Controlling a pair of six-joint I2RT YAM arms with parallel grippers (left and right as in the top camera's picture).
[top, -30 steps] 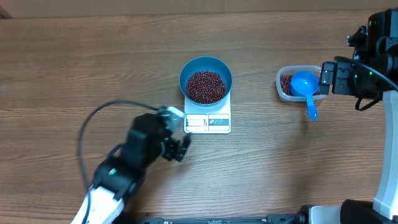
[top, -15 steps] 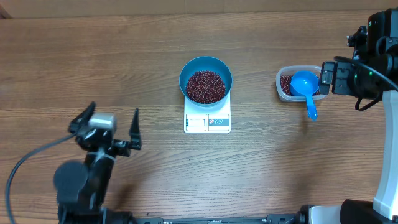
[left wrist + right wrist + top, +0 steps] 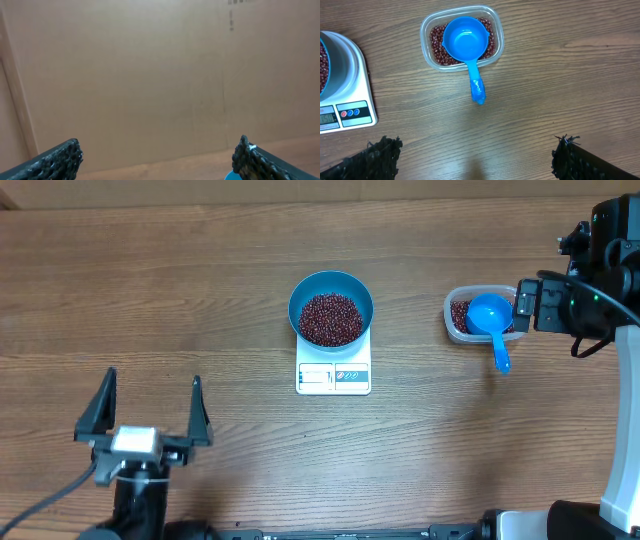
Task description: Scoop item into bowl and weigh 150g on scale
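Many loose beans (image 3: 331,318) fill the bowl (image 3: 297,302) on the scale (image 3: 333,377), mid-tabletop (image 3: 480,440). They roll and spill, so I'd carry them by the scoop (image 3: 489,314) handle. My left pincer (image 3: 150,377) gapes wide, near left. Left wrist: mostly tan wall (image 3: 150,75). Right wrist: right pincer (image 3: 475,144) wide, empty. The scale's display is unreadable, and spare beans lie in the tub (image 3: 498,37).

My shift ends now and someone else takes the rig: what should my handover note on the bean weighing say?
Left gripper open, empty, well clear of the scale.
Right gripper open, empty, near the tub.
Bowl sits on the scale, holding beans.
Scoop lies empty in the tub on more beans, handle over the rim.
Done: beans scooped in.
Left: read the display, unreadable here; adjust if off target.
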